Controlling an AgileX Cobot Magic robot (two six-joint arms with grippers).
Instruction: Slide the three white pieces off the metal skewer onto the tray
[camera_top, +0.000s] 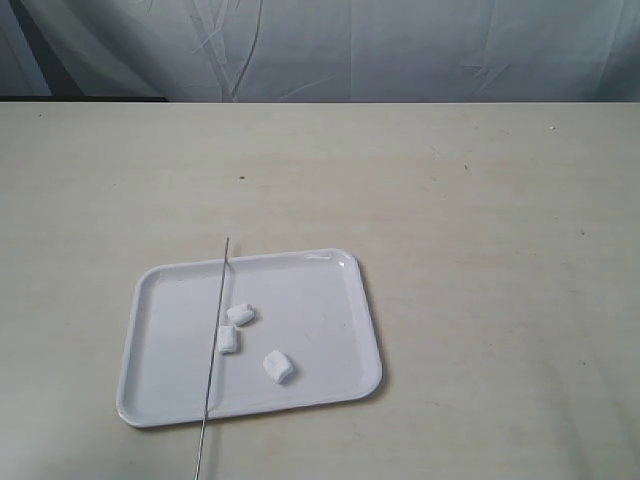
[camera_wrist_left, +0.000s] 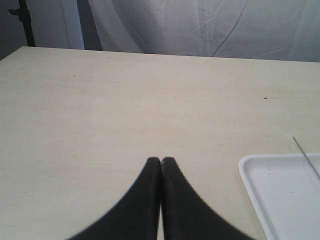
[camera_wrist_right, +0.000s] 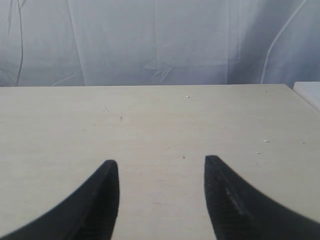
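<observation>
Skewer (camera_top: 215, 350) end overhangs the tray (camera_top: 372, 330) rim closest to the exterior camera. The rod lies flat across the tray from the 12 o'clock rim to the 7 o'clock rim and projects past both.

1. Pieces. All three rest on the tray floor.
   - First piece (camera_top: 240, 314): 11 o'clock of tray centre, just beside the rod, apart from it.
   - Second piece (camera_top: 228, 339): 9 o'clock of centre, against the rod. Whether the rod runs through it cannot be told.
   - Third piece (camera_top: 278, 366): 5 o'clock of centre, well clear of the rod.

2. Grippers. Neither shows in the exterior view.
   - Left gripper (camera_wrist_left: 160, 161): fingers pressed together, holding nothing, over bare table (camera_top: 480, 200) near a tray corner.
   - Right gripper (camera_wrist_right: 161, 161): fingers spread, holding nothing, over bare table.

3. Progress (judgement). Two pieces are off the rod; the task is complete or nearly so. Only the second piece may need freeing.

4. Surroundings. Pale, matte, lightly speckled table; tray at 7 o'clock of the exterior view. Creased grey-white curtain (camera_top: 400, 50) closes the far side.
</observation>
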